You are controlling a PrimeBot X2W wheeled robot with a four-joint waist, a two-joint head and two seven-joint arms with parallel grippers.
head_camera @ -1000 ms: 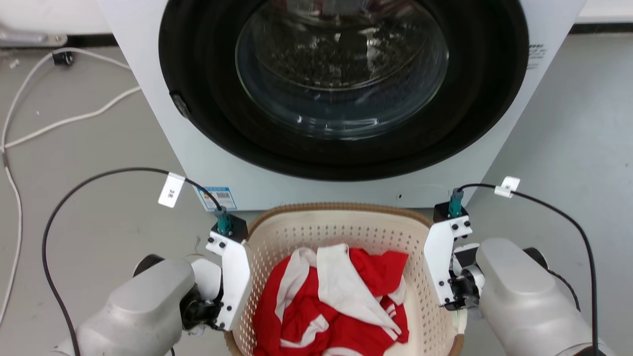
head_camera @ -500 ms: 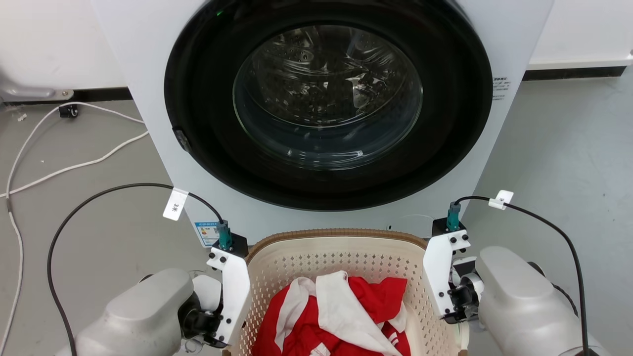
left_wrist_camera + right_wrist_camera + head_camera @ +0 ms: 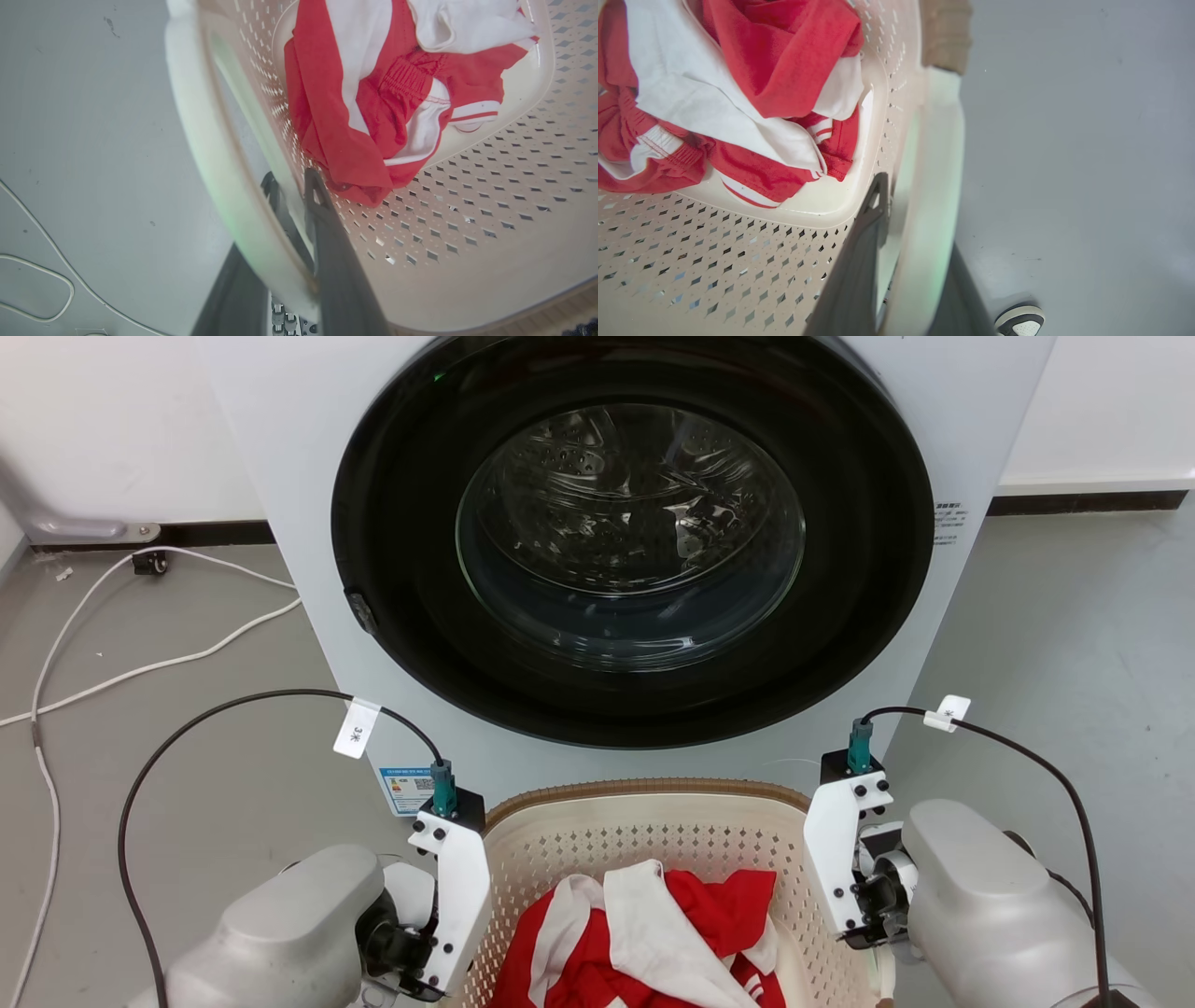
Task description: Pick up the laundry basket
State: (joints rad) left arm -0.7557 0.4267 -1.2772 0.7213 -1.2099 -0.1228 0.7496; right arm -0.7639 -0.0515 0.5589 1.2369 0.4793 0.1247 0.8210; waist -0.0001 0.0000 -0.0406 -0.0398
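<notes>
From the head, the laundry basket (image 3: 644, 790) sits at the near edge, just in front of the washer (image 3: 280, 476), whose round glass door (image 3: 630, 537) is closed. Whether the basket touches the floor (image 3: 1074, 616) cannot be told. Red and white clothes (image 3: 653, 943) lie bunched inside it. The left arm (image 3: 289, 933) lies close against the basket's left side and the right arm (image 3: 980, 896) against its right side. Each arm has a white bracket at the wrist and a black cable arching up from it. A white cord (image 3: 140, 667) trails over the floor at the far left. From the left wrist, the left fingers (image 3: 327, 242) are clenched on the basket's side. One dark finger lies inside against the perforated wall, and the other runs outside it, through the gap behind the left handle (image 3: 210, 154), with the wall pinched between them. The clothes lie just beyond the inner fingertip. From the right wrist, the right fingers (image 3: 859, 261) grasp the opposite side. One finger is inside against the perforated wall and the other is outside, with the right handle (image 3: 934, 186) between them. A shoe (image 3: 1020, 319) stands on the grey floor near the outer finger.
</notes>
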